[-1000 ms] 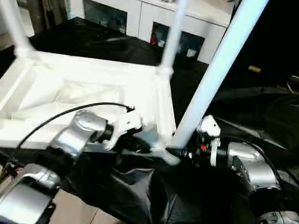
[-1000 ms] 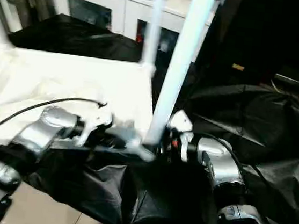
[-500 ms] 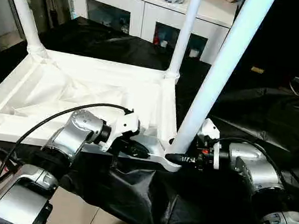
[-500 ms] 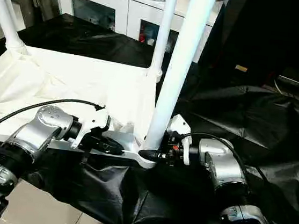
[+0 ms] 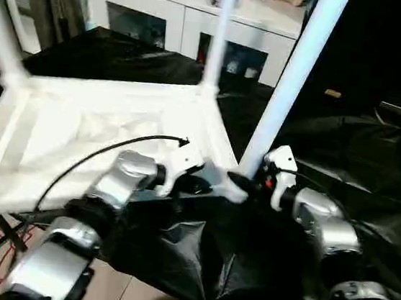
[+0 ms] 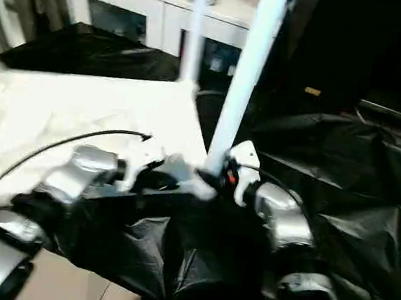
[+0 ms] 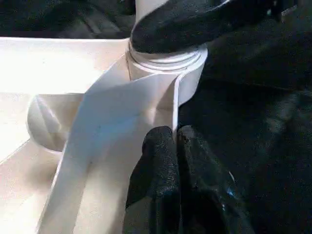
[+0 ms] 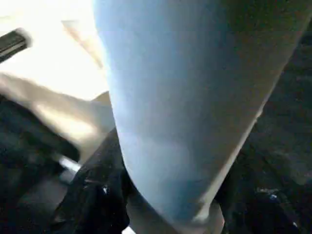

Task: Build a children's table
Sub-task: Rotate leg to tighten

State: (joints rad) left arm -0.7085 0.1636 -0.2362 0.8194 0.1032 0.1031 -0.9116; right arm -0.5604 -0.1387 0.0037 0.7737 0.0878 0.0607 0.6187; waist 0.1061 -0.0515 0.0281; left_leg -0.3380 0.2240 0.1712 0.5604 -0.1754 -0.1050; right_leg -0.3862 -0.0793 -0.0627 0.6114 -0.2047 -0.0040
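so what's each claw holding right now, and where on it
Left claw pinches the tabletop's rim rib by the near corner socket. Right claw wraps the near leg's base.

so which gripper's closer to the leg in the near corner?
Right. The right gripper sits against the base of the leg; the left gripper is beside it, on the tabletop rim by that socket.

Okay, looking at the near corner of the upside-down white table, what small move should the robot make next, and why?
Probably give the near white tube leg another small turn into its corner socket. The right gripper wraps the leg's base, a ridged collar shows just above the socket, and the left gripper, shut on the white plastic tabletop rim, steadies it.
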